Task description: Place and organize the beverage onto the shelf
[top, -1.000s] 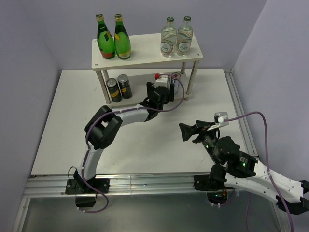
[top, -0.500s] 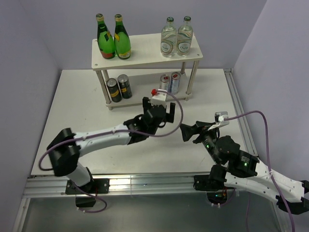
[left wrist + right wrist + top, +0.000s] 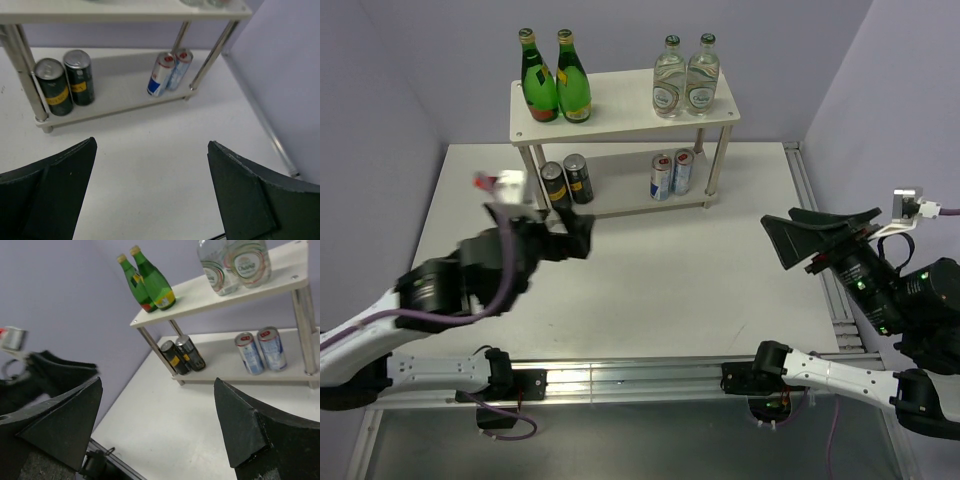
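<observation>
Two tiers are seen on the shelf (image 3: pixel 620 112). The left gripper (image 3: pixel 568 236) and right gripper (image 3: pixel 782 242) are held spread and empty, well apart from it. Green bottles (image 3: pixel 539 88) and clear bottles (image 3: pixel 669 86) are stood on top, silver cans (image 3: pixel 663 177) and dark cans (image 3: pixel 556 187) below.

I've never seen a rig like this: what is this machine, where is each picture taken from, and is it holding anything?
Two robot arms are bolted at the near edge of a white table. One picture looks down from above and behind them; the other two come from a camera on each wrist, so the dark wedges are that arm's own fingers. A pale beige two-tier wooden shelf stands on the table: two green glass bottles and two clear bottles on top, two dark cans and two slim silver cans below. The left gripper and right gripper are open and empty.
</observation>
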Motion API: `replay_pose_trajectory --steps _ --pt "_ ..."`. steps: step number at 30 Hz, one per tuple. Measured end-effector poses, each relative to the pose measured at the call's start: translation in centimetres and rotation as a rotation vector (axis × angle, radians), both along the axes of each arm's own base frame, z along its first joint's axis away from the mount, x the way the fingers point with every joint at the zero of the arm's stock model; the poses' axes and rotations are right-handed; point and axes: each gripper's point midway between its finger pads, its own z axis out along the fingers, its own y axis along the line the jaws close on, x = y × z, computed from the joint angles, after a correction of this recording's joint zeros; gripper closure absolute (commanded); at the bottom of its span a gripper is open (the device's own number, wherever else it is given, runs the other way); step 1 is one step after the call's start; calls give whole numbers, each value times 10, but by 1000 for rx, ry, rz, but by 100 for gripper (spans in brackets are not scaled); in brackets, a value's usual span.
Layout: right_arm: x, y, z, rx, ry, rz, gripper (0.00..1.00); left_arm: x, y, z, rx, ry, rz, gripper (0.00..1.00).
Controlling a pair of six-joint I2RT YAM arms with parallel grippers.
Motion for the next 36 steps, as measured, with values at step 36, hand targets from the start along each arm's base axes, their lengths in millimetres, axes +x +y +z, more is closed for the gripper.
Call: replay_pose_trajectory --steps 36 --pt "10 -12 -51 -229 81 -88 0 -10 75 -1 -46 -82 70 1"
